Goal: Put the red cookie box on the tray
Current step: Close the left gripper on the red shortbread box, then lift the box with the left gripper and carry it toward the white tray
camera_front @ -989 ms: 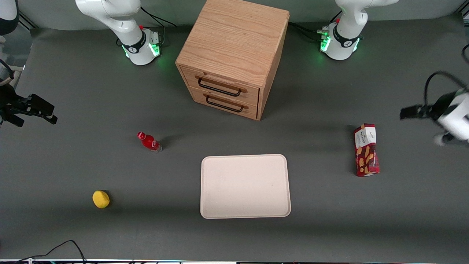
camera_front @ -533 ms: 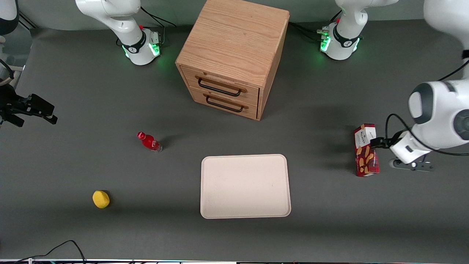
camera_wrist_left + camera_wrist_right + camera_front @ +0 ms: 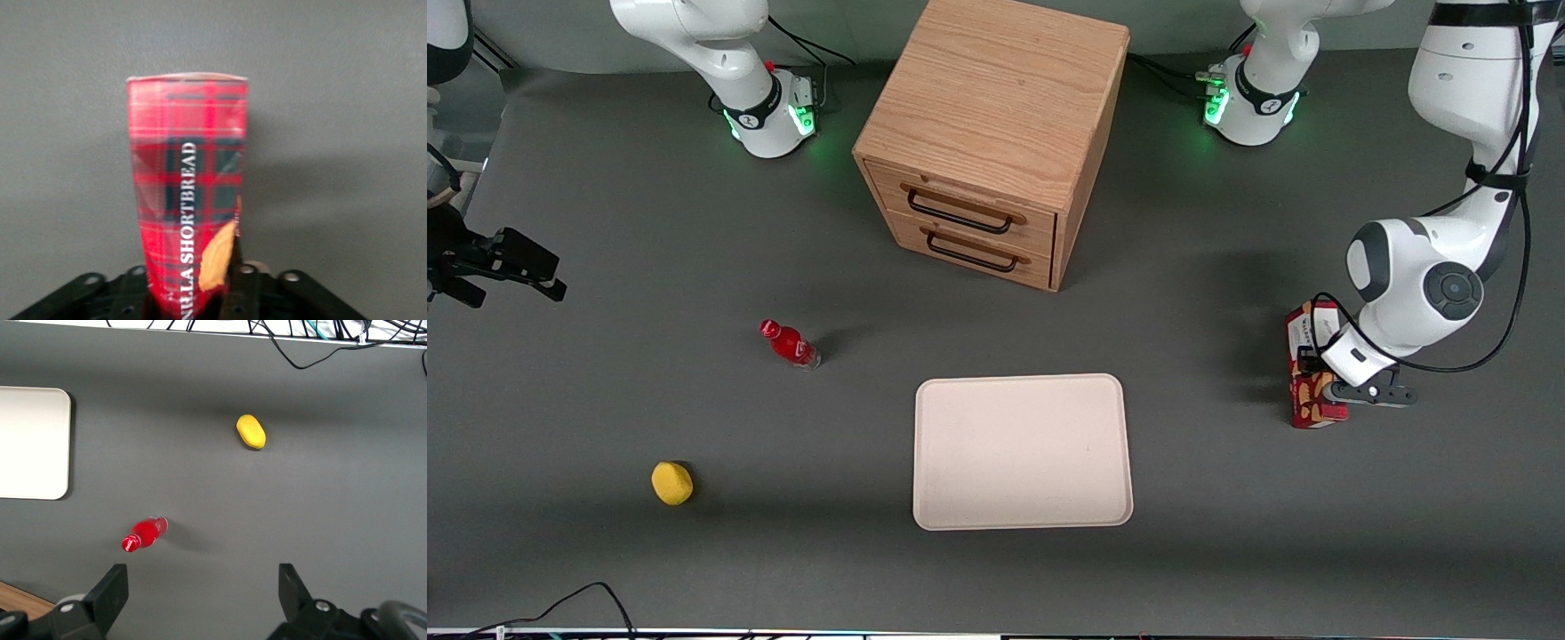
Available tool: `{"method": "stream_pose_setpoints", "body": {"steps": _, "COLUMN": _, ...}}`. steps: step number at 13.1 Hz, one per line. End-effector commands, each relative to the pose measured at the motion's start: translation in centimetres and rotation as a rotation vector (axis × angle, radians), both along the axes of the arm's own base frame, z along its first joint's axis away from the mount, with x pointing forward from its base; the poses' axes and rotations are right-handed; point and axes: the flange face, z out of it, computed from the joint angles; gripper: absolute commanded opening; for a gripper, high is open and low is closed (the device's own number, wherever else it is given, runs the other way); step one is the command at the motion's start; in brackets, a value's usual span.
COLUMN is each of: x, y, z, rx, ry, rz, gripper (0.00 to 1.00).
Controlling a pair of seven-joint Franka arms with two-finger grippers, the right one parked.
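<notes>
The red cookie box (image 3: pixel 1307 411) lies on the dark table toward the working arm's end, well apart from the tray (image 3: pixel 1023 452). My left gripper (image 3: pixel 1327 378) has come down over one end of the box and stands open, one finger on either side of it. In the left wrist view the tartan box (image 3: pixel 190 167) runs away from the gripper (image 3: pixel 190 297), its near end between the two dark fingers (image 3: pixel 237 287). The pale cream tray is bare and lies in front of the wooden drawer cabinet, nearer the front camera.
A wooden two-drawer cabinet (image 3: pixel 996 133) stands at the middle of the table, both drawers shut. A small red bottle (image 3: pixel 789 345) and a yellow object (image 3: pixel 671 483) lie toward the parked arm's end. A cable (image 3: pixel 587 596) runs along the table's front edge.
The left arm swung in from the table's edge and came down over the cookie box, which now sits between its fingers. The box and the tray have not moved.
</notes>
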Motion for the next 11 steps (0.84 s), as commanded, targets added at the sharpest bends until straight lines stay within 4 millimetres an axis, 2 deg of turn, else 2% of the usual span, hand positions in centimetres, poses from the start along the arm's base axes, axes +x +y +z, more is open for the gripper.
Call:
{"method": "stream_pose_setpoints", "body": {"steps": 1, "x": -0.3, "y": 0.3, "z": 1.7, "rx": -0.009, "ry": 0.002, "rz": -0.002, "gripper": 0.0}}
{"method": "stream_pose_setpoints", "body": {"steps": 3, "x": 0.7, "y": 0.3, "z": 5.3, "rx": -0.026, "ry": 0.029, "rz": 0.014, "gripper": 0.0}}
{"method": "stream_pose_setpoints", "body": {"steps": 5, "x": 2.6, "y": -0.1, "z": 12.1, "rx": -0.074, "ry": 0.086, "rz": 0.038, "gripper": 0.0}}
{"method": "stream_pose_setpoints", "body": {"steps": 7, "x": 4.5, "y": -0.9, "z": 20.1, "rx": -0.088, "ry": 0.169, "rz": 0.08, "gripper": 0.0}}
{"method": "stream_pose_setpoints", "body": {"steps": 9, "x": 5.4, "y": -2.6, "z": 28.1, "rx": -0.089, "ry": 0.202, "rz": 0.134, "gripper": 0.0}}
{"method": "stream_pose_setpoints", "body": {"steps": 11, "x": 5.1, "y": -7.1, "z": 33.4, "rx": -0.101, "ry": 0.191, "rz": 0.184, "gripper": 0.0}}
